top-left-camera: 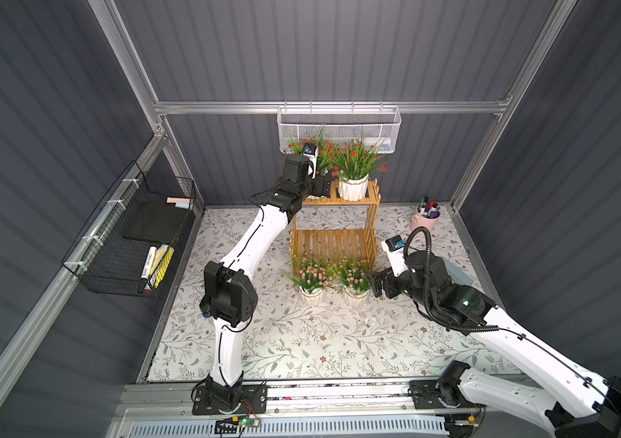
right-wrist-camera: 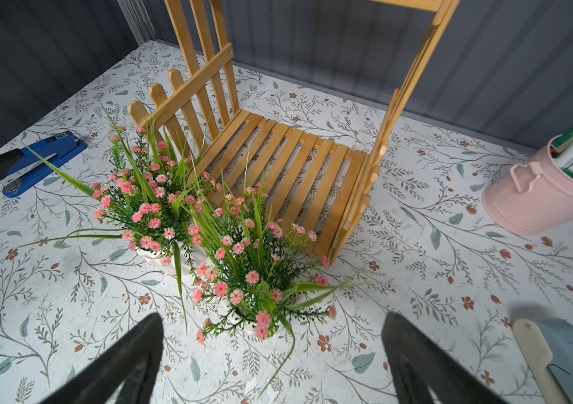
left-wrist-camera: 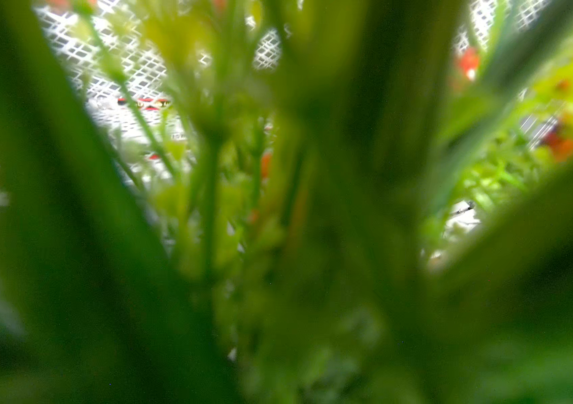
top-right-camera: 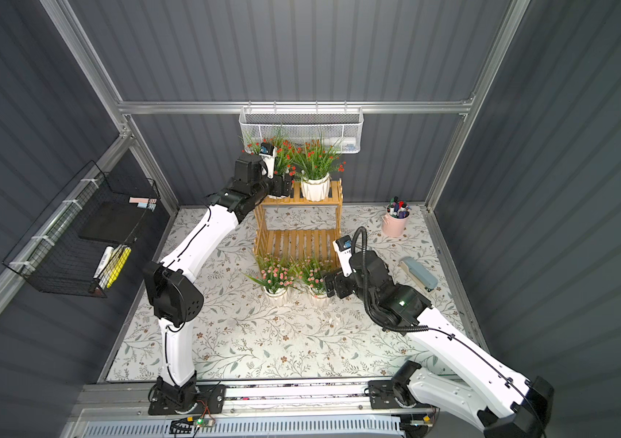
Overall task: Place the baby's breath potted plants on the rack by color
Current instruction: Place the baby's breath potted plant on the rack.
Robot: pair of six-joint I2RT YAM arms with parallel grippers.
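Note:
On the top tier of the wooden rack stand two red-flowered baby's breath potted plants, one at the right and one at the left. My left gripper is at the left plant's pot and hides most of it. Blurred green foliage fills the left wrist view, so the jaws do not show. Two pink-flowered plants stand on the table before the empty lower tier. My right gripper is open just short of the nearer pink plant, holding nothing.
A pink bucket of markers stands at the back right. A grey-blue stapler lies right of my right arm, and a blue stapler lies on the mat. On the walls hang a white mesh basket and a black wire basket.

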